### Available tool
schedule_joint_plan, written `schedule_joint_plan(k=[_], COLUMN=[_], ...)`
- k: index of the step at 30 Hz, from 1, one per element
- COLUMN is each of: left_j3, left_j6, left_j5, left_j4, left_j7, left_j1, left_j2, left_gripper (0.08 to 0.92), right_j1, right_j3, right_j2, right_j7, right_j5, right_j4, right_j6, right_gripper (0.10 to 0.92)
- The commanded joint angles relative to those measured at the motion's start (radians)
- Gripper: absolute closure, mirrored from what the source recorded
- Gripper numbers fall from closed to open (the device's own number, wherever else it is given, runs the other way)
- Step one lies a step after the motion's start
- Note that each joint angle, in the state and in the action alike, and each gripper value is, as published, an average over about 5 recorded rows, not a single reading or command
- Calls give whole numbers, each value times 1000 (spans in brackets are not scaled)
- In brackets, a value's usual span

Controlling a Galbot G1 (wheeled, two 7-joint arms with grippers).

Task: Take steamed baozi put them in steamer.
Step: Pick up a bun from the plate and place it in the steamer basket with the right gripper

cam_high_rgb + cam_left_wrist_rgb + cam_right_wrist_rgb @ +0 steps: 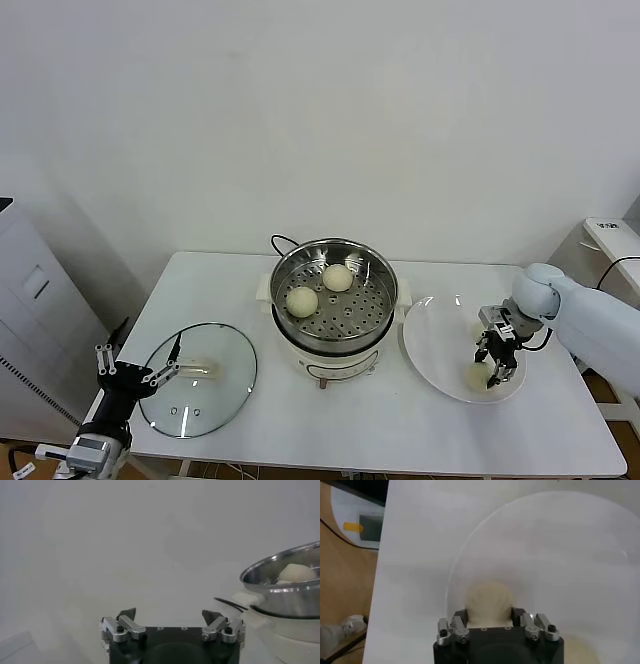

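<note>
A steamed baozi (478,374) on the white plate (430,340) is straddled by the right claw (497,367), whose fingers are seen set against its two sides in the right wrist view, so a grasp appears to be in hand. Two baozi (302,301) are already lodged in the steamer (380,285) at mid-surface. Next, a gentle lift and carry over the steel rim is called for, while the left claw (138,372) is held released beside the glass lid (200,405).

Two steamed baozi (302,301) (337,277) sit in the one steamer (380,270). Two more (477,375) (581,649) lie on the single plate (430,345). One glass lid (215,395) rests on the table (400,430).
</note>
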Motion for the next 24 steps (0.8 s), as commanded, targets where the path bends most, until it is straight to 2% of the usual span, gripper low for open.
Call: schedule_joint_plan(k=[1, 8, 13, 18, 21, 24], left_j3=[-3, -3, 1, 5, 1, -3], left_j6=[3, 10, 13, 14, 13, 12], left_j5=[-4, -6, -5, -1, -3, -6], left_j4=[-2, -13, -15, -20, -20, -19], left_j7=[-1, -5, -7, -7, -7, -7], left_j1=[-2, -9, -14, -11, -7, -6], left_j2=[3, 4, 3, -5, -2, -1], left_gripper=[177, 177, 177, 177, 177, 177], right_j1=[296, 681, 807, 766, 679, 587], right_j3=[-140, -325, -363, -356, -324, -288], right_j2=[33, 153, 222, 240, 268, 313], right_j7=[-16, -43, -45, -24, -4, 14], right_j5=[122, 315, 357, 259, 143, -8], right_j4=[-26, -66, 13, 252, 376, 429], right_j6=[23, 81, 137, 175, 233, 310], right_gripper=[532, 533, 533, 533, 533, 533])
